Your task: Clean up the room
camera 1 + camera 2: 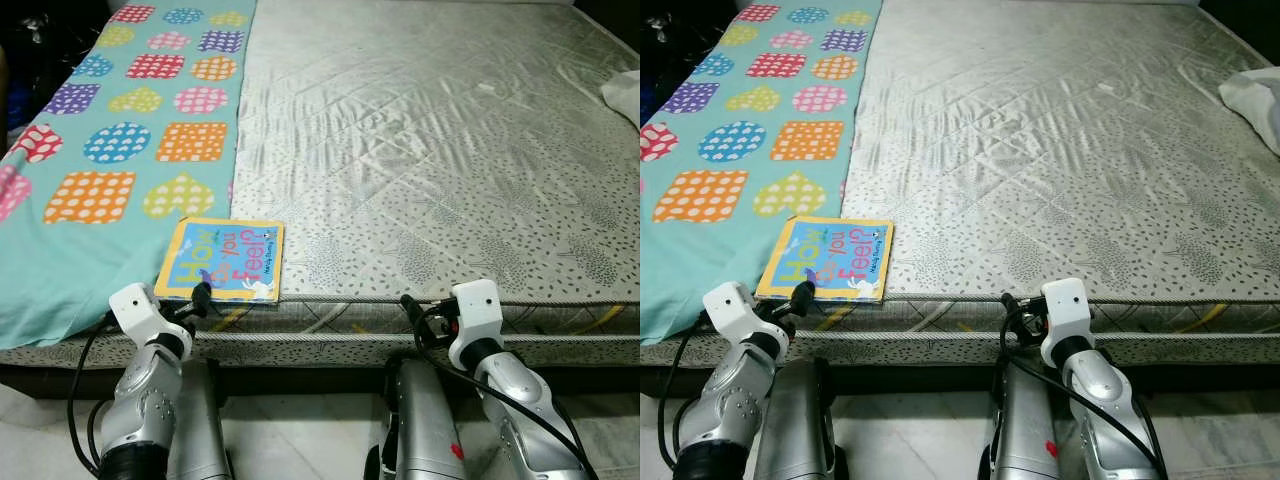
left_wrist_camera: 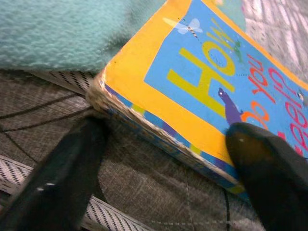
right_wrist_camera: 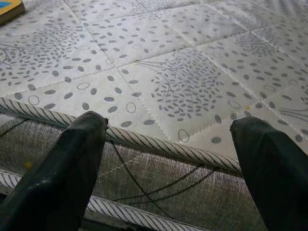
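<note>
Book [image 1: 222, 260] at mattress [image 1: 440, 180] front edge; my left gripper [image 2: 163, 159], spread, should straddle its overhanging corner squarely before pinching.

Bare grey mattress [image 1: 430, 150] w/ teal patterned blanket [image 1: 110, 150] on left side. Kids' book [image 1: 222, 260] at near edge, partly on blanket. White cloth [image 1: 625, 95] far right.

Bright, even light gives the silvery mattress [image 1: 430, 150] a soft sheen, the room's far corners fall dark, and both wrist views blur the near black fingers [image 2: 57, 178] while fabric stays sharp.
</note>
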Robot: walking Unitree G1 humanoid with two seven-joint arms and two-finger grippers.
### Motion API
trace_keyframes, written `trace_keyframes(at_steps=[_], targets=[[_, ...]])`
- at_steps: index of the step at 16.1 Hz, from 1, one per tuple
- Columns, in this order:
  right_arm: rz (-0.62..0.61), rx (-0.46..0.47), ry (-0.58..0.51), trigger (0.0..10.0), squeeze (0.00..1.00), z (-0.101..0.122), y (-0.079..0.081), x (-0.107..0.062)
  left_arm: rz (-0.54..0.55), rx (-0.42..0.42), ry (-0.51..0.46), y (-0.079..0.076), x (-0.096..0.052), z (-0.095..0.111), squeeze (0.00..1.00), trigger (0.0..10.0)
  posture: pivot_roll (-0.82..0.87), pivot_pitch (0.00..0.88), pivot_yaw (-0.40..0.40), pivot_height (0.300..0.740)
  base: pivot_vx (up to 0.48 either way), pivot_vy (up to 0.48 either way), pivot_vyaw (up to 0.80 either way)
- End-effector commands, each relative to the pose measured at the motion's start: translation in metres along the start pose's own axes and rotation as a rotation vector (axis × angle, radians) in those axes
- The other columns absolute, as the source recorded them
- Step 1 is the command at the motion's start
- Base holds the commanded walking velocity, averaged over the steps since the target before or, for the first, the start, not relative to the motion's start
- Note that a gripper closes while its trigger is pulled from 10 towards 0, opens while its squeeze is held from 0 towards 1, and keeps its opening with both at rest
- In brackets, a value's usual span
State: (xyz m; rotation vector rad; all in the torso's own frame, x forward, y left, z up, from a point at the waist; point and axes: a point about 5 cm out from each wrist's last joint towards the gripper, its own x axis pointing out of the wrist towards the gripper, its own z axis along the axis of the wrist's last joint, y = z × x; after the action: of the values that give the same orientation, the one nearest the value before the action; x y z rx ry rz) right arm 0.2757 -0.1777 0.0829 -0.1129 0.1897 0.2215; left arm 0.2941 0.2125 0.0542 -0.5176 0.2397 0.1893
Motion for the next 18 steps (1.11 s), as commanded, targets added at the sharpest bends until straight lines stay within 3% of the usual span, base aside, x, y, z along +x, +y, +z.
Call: trace_keyframes(at_steps=[1, 3, 4, 5, 7, 11, 13, 14, 15, 16, 17, 18], targets=[[-0.014, 0.001, -0.008, 10.0, 0.00, 0.001, -0.002, 0.000, -0.024, 0.031, -0.201, -0.005, 0.007, 0.046, 0.00, 0.0, -0.14, 0.093, -0.024, 0.476, 0.000, 0.000, 0.00], [-0.021, -0.001, -0.014, 10.0, 0.00, 0.002, -0.002, 0.000, -0.047, 0.068, -0.239, -0.014, 0.006, 0.050, 0.00, 0.0, -0.14, 0.093, -0.024, 0.476, 0.000, 0.000, 0.00], [-0.025, -0.002, -0.016, 10.0, 0.00, 0.002, -0.003, 0.000, -0.068, 0.141, -0.288, -0.021, 0.002, 0.054, 0.00, 1.2, -0.14, 0.093, -0.024, 0.476, 0.000, 0.000, 0.00], [-0.026, -0.002, -0.017, 10.0, 0.00, 0.002, -0.003, 0.000, -0.072, 0.162, -0.318, -0.025, -0.001, 0.058, 0.00, 2.4, -0.14, 0.084, -0.022, 0.476, 0.000, 0.000, 0.00], [-0.028, -0.004, -0.021, 10.0, 0.00, 0.002, -0.003, 0.002, -0.069, 0.212, -0.378, -0.030, -0.004, 0.067, 0.00, 3.3, -0.13, 0.079, -0.022, 0.476, 0.000, 0.000, 0.00], [-0.030, -0.007, -0.034, 10.0, 0.00, 0.003, -0.002, 0.005, -0.075, 0.297, -0.470, -0.041, -0.007, 0.086, 0.00, 3.5, -0.12, 0.069, -0.023, 0.476, 0.000, 0.000, 0.00], [-0.030, -0.008, -0.035, 10.0, 0.00, 0.004, -0.002, 0.006, -0.069, 0.307, -0.463, -0.042, -0.007, 0.084, 0.00, 3.2, -0.12, 0.063, -0.021, 0.476, 0.000, 0.000, 0.00], [-0.032, -0.008, -0.038, 10.0, 0.00, 0.004, -0.002, 0.006, -0.064, 0.308, -0.456, -0.041, -0.007, 0.080, 0.00, 6.6, -0.13, 0.065, -0.019, 0.476, 0.000, 0.000, 0.00], [-0.032, -0.009, -0.039, 10.0, 0.00, 0.004, -0.002, 0.006, -0.063, 0.312, -0.454, -0.041, -0.007, 0.079, 0.00, 6.6, -0.13, 0.065, -0.019, 0.476, 0.000, 0.000, 0.00], [-0.035, -0.011, -0.040, 10.0, 0.00, 0.004, -0.003, 0.006, -0.076, 0.282, -0.445, -0.041, -0.009, 0.075, 0.00, 10.0, -0.13, 0.065, -0.018, 0.476, 0.000, 0.000, 0.00], [-0.037, -0.012, -0.040, 10.0, 0.00, 0.003, -0.004, 0.005, -0.094, 0.215, -0.418, -0.041, -0.010, 0.069, 0.00, 10.0, -0.13, 0.065, -0.018, 0.476, 0.000, 0.000, 0.00], [-0.038, -0.012, -0.039, 10.0, 0.00, 0.003, -0.004, 0.005, -0.072, 0.115, -0.320, -0.034, -0.007, 0.053, 0.71, 10.0, -0.12, 0.065, -0.019, 0.476, 0.000, 0.000, 0.00]])
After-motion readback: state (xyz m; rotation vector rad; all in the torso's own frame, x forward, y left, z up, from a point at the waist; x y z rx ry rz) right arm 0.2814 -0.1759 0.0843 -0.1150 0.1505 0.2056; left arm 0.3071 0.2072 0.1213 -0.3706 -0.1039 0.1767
